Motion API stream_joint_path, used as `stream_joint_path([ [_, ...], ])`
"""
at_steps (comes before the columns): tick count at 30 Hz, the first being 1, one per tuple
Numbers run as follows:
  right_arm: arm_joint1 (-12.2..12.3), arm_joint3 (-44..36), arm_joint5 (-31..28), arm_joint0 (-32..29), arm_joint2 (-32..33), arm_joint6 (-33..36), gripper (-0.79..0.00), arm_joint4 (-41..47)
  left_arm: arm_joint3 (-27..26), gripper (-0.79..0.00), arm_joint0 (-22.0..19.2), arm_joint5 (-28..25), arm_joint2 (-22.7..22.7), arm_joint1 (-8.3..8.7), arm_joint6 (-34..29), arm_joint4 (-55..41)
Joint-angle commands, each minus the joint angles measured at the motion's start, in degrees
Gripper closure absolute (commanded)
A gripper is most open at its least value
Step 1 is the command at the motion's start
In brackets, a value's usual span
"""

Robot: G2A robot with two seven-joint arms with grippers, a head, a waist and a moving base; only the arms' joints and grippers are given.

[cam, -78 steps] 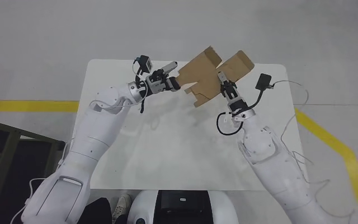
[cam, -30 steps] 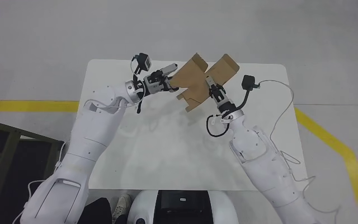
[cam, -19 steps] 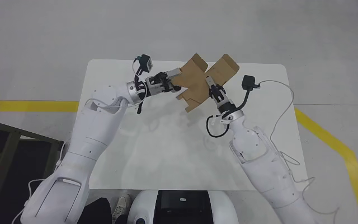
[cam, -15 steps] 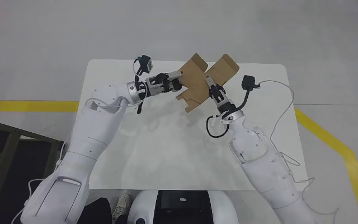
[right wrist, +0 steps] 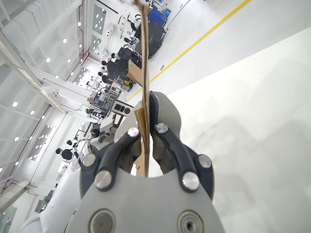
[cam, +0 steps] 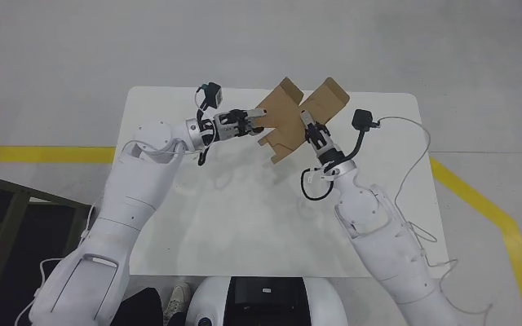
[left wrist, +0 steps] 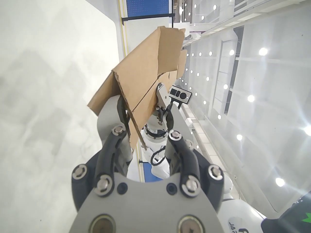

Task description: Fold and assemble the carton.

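Arms (cam: pixel 134 187): white shells, black cable (cam: pixel 376 138) looping off right wrist toward 8 o'clock. Left gripper (left wrist: pixel 143 132): grey plate, black linkages, silver screws (left wrist: pixel 79 172).

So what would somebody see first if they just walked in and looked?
A brown cardboard carton held up in the air over the far side of the white table catches the eye first. The right gripper is clamped on one of its edges. The left gripper is open at the carton's opposite corner.
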Motion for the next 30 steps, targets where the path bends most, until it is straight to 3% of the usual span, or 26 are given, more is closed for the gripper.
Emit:
stream_joint_path([
  [1,-0.1,-0.2,0.1,-0.1,0.1,-0.1,0.000,-0.6,-0.1,-0.135,0.1,0.5,-0.1,0.08,0.0,0.4],
  [3,-0.2,-0.4,0.2,-0.2,0.1,-0.2,0.000,-1.3,-0.2,-0.080,0.1,1.1,-0.1,0.14,-0.1,0.9],
  [11,-0.5,-0.7,0.6,-0.5,0.7,-0.5,0.000,-3.0,-0.1,0.000,-0.1,2.5,0.5,0.09,-0.4,1.8],
  [16,-0.8,-0.6,0.8,-0.7,1.1,-0.4,0.000,-3.3,-0.4,0.000,-0.1,2.0,0.3,0.09,-0.5,1.6],
  [17,-0.9,-0.5,0.9,-0.7,1.1,-0.3,-0.299,-3.2,-0.5,0.000,-0.1,1.9,0.2,0.10,-0.5,1.6],
  [18,-0.9,-0.5,1.0,-0.7,1.2,-0.2,-0.785,-3.2,-0.6,0.000,0.0,1.8,0.2,0.12,-0.5,1.6],
  [26,-1.1,0.5,1.6,-0.6,3.5,0.8,-0.785,-2.3,-2.5,0.000,0.8,0.8,-1.2,0.53,-0.5,1.7],
  [30,-0.7,0.7,1.1,-0.6,6.1,4.5,-0.785,-1.9,-3.6,0.000,1.3,0.7,-1.8,0.86,-1.4,2.3],
])
